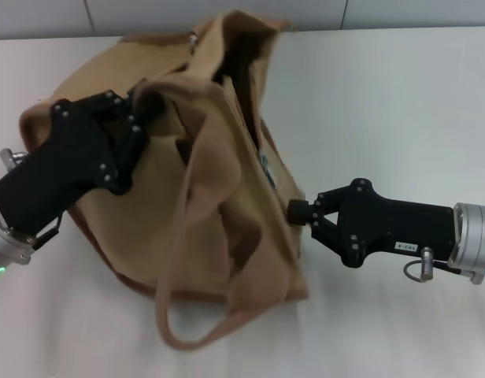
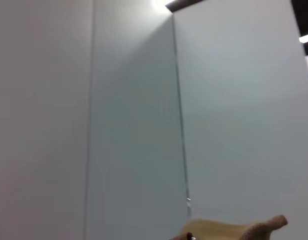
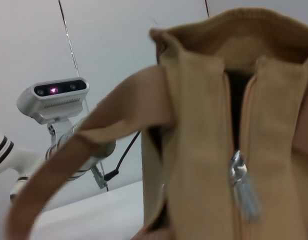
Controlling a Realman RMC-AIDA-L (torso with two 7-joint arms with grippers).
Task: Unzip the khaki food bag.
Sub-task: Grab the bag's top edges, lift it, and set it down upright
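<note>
Head view: khaki food bag (image 1: pixel 203 197) slumped on the white table (image 1: pixel 400 102), middle-left, one loop handle (image 1: pixel 179 315) trailing toward me. Left tool (image 1: pixel 136 118) is pressed into the bag's upper left side with fabric bunched around its tip; I cannot tell how far its fingers are apart. Right tool (image 1: pixel 299 211) touches the bag's right side, fingers closed to a narrow tip on something small at the fabric; I can't make out what. Right wrist camera shows the zipper pull (image 3: pixel 244 187) hanging on the zipper line, with a dark gap above it.
</note>
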